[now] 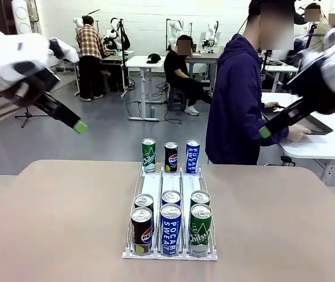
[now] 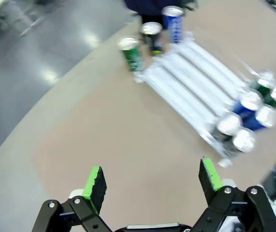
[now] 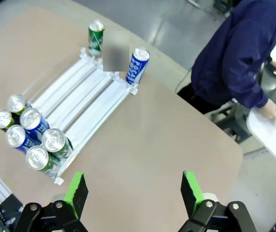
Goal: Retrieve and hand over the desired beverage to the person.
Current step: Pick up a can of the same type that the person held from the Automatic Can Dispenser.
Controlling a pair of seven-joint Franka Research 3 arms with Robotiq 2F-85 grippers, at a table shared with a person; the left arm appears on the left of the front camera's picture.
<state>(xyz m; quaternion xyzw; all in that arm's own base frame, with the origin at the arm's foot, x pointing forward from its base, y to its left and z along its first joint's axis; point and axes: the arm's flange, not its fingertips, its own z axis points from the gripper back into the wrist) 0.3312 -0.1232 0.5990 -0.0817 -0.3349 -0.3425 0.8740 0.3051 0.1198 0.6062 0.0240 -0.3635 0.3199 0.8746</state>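
Observation:
Beverage cans stand in a white three-lane rack (image 1: pixel 170 185) on the table. At its far end are a green can (image 1: pixel 148 154), a black can (image 1: pixel 171 156) and a blue can (image 1: pixel 192 155). Several more cans crowd its near end, with a black one (image 1: pixel 141 230), a blue one (image 1: pixel 170 229) and a green one (image 1: pixel 200 229) in front. The person (image 1: pixel 238 100) in a dark purple jacket stands behind the table, turned toward a side table. My left gripper (image 1: pixel 76 123) (image 2: pixel 152 179) hangs open high on the left. On the right, my right gripper (image 1: pixel 265 132) (image 3: pixel 133 192) is also raised, open and holding nothing.
The tan table (image 1: pixel 50 223) has bare room on both sides of the rack. A white side table (image 1: pixel 326 144) with a dark tray (image 1: pixel 317 124) under the person's hands stands at the right. Other people and desks are far behind.

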